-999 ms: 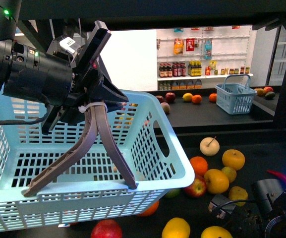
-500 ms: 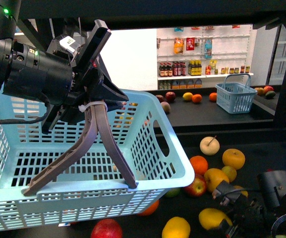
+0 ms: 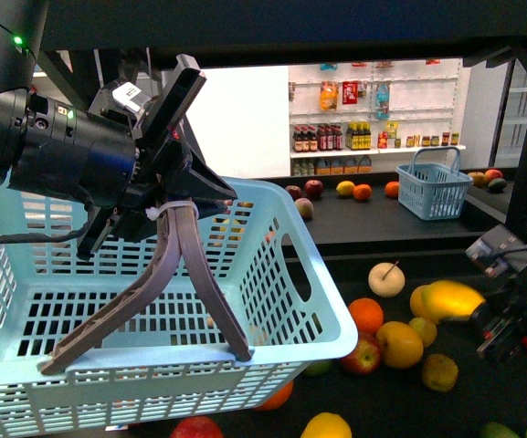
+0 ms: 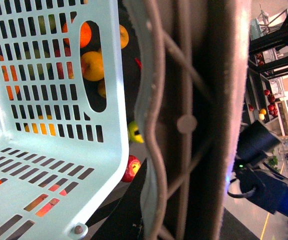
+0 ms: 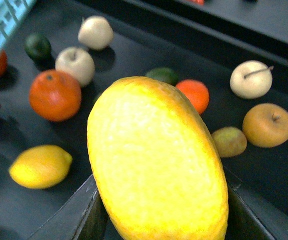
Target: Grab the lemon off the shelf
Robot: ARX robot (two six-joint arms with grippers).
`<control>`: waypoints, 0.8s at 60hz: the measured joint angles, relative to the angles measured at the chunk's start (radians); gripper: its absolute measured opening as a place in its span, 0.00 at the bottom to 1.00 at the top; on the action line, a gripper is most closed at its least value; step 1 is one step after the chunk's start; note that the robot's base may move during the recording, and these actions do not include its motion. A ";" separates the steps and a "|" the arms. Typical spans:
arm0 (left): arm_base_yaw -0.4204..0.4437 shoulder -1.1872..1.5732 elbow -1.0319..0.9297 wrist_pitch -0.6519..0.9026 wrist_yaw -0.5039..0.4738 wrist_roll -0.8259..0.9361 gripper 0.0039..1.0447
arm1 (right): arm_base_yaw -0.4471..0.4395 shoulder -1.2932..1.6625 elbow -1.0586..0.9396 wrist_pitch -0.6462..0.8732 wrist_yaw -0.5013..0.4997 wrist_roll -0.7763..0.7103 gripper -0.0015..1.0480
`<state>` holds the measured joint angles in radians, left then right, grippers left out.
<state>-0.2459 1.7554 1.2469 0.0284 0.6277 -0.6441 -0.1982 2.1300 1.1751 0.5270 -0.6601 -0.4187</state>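
The grasp looks made, and the step in hand is carrying the fruit off. At about 4 o'clock in the front view, the right gripper [image 3: 471, 312] is closed partway around the lemon [image 3: 447, 298], which fills the gap between its jaws and hangs clear of the shelf [image 3: 400, 401] deck and the loose fruit there. In the right wrist view dark fingers [image 5: 79, 220] press both flanks of the lemon. A second lemon [image 5: 40, 166] lies on the deck near an orange [image 5: 55, 95]. At about 10 o'clock, the left gripper [image 3: 164, 212] is clamped on the grey-brown handle [image 3: 185, 283] of the light blue basket [image 3: 318, 301], holding it up. The next move probably calls for drawing the lemon out toward 9 o'clock, high enough to clear the basket rim. The squeeze must stay steady, since a smooth oval fruit could twist or slip between the pads.
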 joint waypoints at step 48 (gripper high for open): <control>-0.001 0.000 0.000 0.000 0.000 0.000 0.13 | 0.395 -0.145 -0.045 -0.076 0.043 0.169 0.49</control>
<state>-0.2466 1.7554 1.2469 0.0284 0.6277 -0.6441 0.1967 1.9846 1.1305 0.4511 -0.6174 -0.2493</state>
